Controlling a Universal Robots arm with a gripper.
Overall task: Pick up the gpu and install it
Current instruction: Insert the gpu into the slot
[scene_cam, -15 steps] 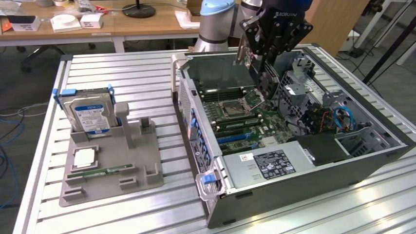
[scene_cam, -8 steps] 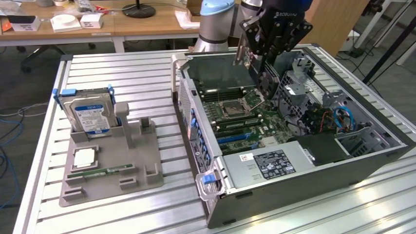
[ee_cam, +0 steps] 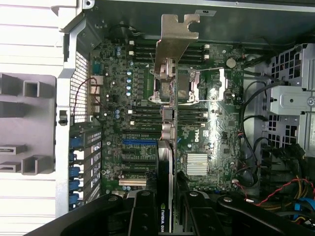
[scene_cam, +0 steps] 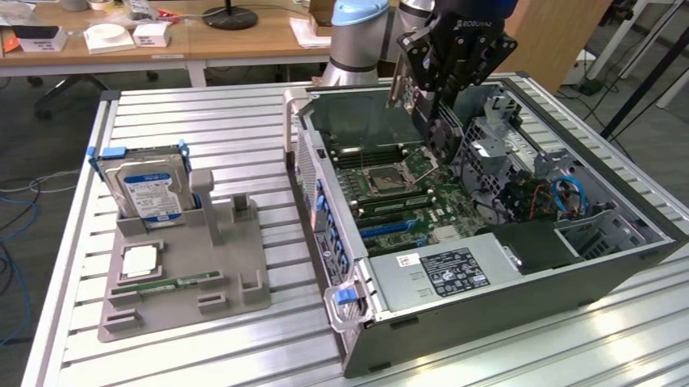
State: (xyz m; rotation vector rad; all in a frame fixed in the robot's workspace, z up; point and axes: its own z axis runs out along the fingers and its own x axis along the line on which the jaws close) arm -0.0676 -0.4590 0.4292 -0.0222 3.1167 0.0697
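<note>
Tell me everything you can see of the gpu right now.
The gpu is a thin black card, seen edge-on in the wrist view, with white NVIDIA lettering near its held end. A silver metal bracket with a notched tab caps the far short end. The gripper clamps the opposite end between its black fingers. The card is held over the green motherboard of the open computer case, and it does not look seated in any slot.
</note>
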